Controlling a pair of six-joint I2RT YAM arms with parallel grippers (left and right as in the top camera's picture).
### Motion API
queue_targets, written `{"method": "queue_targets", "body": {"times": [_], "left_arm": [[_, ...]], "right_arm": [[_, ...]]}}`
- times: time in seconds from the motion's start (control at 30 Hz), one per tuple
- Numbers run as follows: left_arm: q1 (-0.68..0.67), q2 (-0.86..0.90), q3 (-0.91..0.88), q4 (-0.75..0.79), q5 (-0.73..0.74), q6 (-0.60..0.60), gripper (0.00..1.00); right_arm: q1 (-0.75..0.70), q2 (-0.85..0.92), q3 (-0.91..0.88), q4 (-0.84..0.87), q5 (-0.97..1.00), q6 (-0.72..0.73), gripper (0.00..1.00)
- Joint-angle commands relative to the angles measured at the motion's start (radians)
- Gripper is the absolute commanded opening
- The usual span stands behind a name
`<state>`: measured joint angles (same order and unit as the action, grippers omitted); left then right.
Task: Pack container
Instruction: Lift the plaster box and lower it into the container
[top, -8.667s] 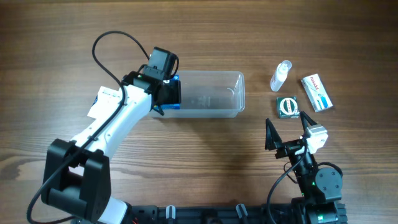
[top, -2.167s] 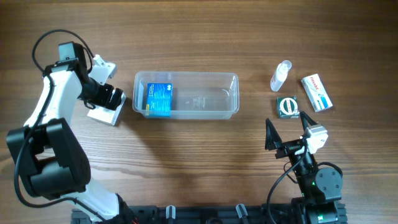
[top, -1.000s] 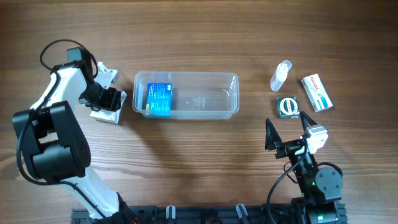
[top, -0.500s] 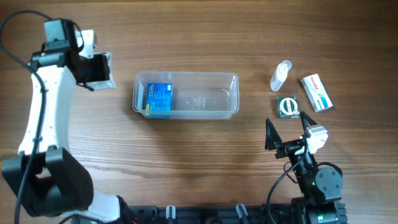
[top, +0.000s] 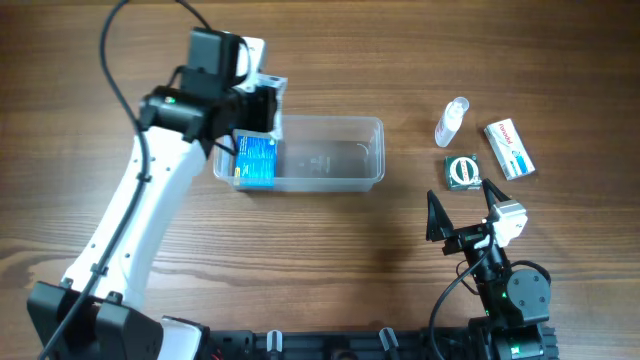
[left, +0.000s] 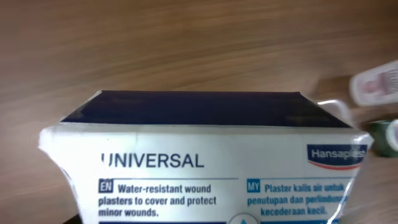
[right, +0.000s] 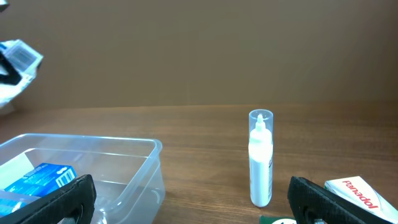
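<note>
While our right gripper (right: 189, 183) was held up at the near edge, jaws spread wide around nothing, we judged it parked there to keep out of the other arm's way. Just beyond it the green square box (top: 462, 170), the Panadol box (top: 508, 148) and the spray bottle (top: 452, 120) waited on the wood, well apart from the container (top: 335, 158). That clear tub sat mid-table with a blue box (top: 256, 160) tucked against its left end. Farthest off, our left gripper (top: 258, 102) hung over the tub's far left corner, clamped on the plaster box (left: 205, 155), which hid the fingers. We reckoned it was carried high to clear the rim before going down beside the blue box.
</note>
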<state>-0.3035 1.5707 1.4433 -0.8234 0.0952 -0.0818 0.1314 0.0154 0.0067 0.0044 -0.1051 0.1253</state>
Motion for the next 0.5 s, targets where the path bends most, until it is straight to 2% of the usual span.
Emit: {"method": "queue_targets", "body": {"times": [0.0,0.23,0.47], "left_arm": [[-0.064,0.035,0.017,0.005,-0.043,-0.190,0.60],[-0.129,0.150,0.016,0.021,-0.076,-0.231,0.63],[-0.132,0.246,0.015,0.016,-0.089,-0.241,0.65]], "right_arm": [[-0.006,-0.004,-0.002,0.004,-0.016,-0.018,1.00],[-0.006,-0.004,-0.002,0.004,-0.016,-0.018,1.00],[-0.006,-0.004,-0.002,0.004,-0.016,-0.018,1.00]]}}
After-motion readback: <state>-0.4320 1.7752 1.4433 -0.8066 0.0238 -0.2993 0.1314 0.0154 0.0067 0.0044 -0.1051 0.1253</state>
